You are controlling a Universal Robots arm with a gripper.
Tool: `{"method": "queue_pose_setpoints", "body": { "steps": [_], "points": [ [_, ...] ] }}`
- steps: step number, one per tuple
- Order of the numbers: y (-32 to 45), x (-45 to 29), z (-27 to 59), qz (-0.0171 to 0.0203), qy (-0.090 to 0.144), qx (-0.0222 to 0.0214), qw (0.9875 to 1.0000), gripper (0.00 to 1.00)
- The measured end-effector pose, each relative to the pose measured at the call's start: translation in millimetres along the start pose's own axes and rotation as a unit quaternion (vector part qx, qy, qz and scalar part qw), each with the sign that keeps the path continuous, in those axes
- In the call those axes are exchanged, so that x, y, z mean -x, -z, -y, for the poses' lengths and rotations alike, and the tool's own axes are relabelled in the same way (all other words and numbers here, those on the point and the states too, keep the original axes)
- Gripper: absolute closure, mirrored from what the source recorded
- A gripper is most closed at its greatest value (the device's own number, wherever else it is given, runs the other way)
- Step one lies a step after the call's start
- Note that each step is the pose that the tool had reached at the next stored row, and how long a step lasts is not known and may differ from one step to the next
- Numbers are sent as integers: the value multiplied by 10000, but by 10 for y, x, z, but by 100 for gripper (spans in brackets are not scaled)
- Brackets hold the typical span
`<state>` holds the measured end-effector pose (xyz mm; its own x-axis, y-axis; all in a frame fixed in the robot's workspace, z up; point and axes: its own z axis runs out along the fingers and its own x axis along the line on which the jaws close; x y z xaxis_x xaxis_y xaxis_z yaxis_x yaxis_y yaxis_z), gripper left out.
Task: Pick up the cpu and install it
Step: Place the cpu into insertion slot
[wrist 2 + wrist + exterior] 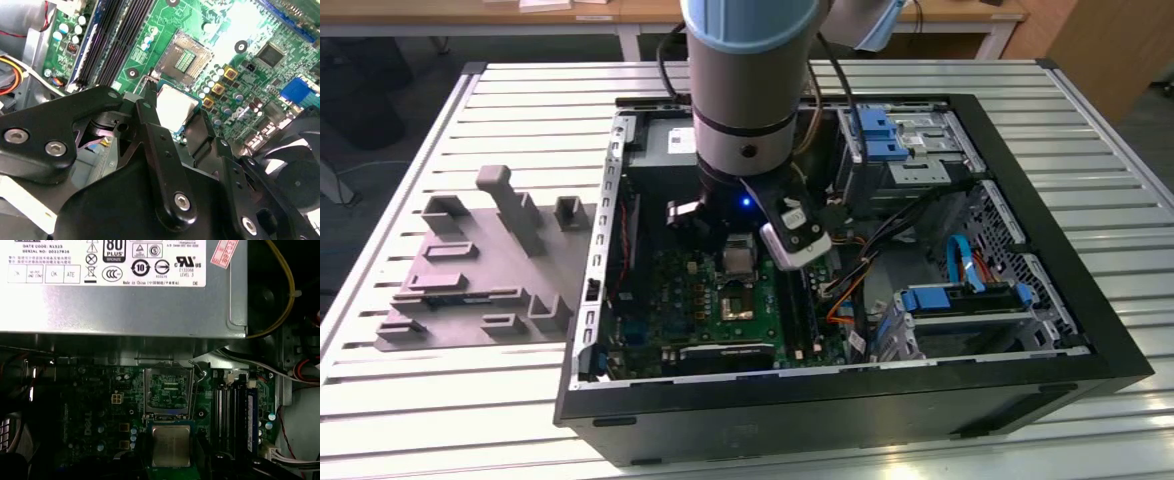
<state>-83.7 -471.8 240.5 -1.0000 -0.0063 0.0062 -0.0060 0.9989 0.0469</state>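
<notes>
The gripper [176, 114] is clamped on two opposite edges of the cpu [174, 105]. It holds the chip above the motherboard [250, 30], just beside the open socket [182, 57], on the side toward the power supply [120, 305]. In my judgement, the edge hold keeps the chip level and its underside untouched. The cpu is a small square with a dull silver top and a blue-green rim.

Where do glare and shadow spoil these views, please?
Second wrist view: glare whitens the cpu and a patch of motherboard; first wrist view: the grey box is bright, the motherboard dark; exterior view: the case interior is dim.
</notes>
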Motion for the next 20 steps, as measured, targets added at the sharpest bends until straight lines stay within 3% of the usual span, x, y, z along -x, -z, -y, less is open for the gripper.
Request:
{"method": "queue_pose_setpoints", "body": {
  "steps": [3,12,20],
  "points": [
    [-16,0,6,-1,0,-95,10000,53],
    [-173,1,95,-1,0,-96,10000,53],
    [-270,1,161,-1,0,-122,9999,53]
  ]
}}
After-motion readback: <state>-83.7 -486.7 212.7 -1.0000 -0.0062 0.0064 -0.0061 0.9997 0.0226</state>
